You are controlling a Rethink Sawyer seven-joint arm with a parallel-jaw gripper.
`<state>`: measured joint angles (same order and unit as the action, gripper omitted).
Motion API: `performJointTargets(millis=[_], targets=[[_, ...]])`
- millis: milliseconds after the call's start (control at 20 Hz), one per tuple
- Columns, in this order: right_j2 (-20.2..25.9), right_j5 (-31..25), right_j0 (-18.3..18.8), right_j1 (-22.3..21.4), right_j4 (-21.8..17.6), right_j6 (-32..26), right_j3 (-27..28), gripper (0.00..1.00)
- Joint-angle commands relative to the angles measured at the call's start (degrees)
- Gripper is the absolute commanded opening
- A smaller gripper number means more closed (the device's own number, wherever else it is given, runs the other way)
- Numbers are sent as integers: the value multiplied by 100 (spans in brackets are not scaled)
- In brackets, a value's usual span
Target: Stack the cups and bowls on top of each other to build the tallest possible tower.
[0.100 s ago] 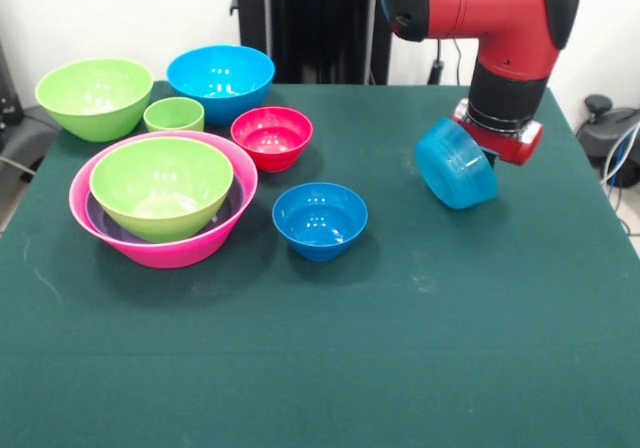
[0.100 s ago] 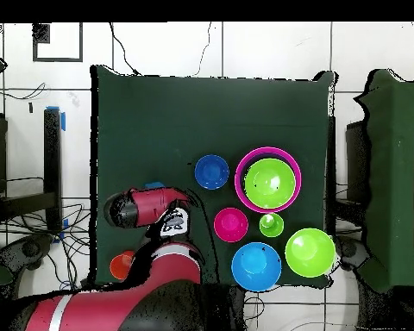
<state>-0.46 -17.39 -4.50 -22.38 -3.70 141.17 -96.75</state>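
Front view, near to far. Small blue bowl [image 1: 320,220] at centre; pink bowl [image 1: 163,200] at 9 o'clock, nesting purple and lime-green bowls [image 1: 161,187]. Teal bowl [image 1: 456,163] at 3 o'clock, tilted, gripped by gripper [image 1: 487,155]. Red bowl [image 1: 271,137], green cup [image 1: 174,115], large blue bowl [image 1: 220,82] beyond.

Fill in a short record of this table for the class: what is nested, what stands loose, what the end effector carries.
nested: lime-green bowl in purple bowl in pink bowl
loose bowls: small blue bowl, red bowl, large blue bowl, second lime-green bowl
loose cup: lime-green cup
end effector: holds teal bowl tilted, above the table
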Motion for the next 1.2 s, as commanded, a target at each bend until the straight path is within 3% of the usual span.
performJointTargets(millis=[50, 400, 750, 1200], targets=[[411, 200, 130, 235, -44, 209, 255, 0], [416, 59, 96, -25, 44, 324, 5, 0], [336, -692, 60, -861, 95, 224, -372, 0], [467, -1259, 223, -1311, 141, 75, -515, 0]])
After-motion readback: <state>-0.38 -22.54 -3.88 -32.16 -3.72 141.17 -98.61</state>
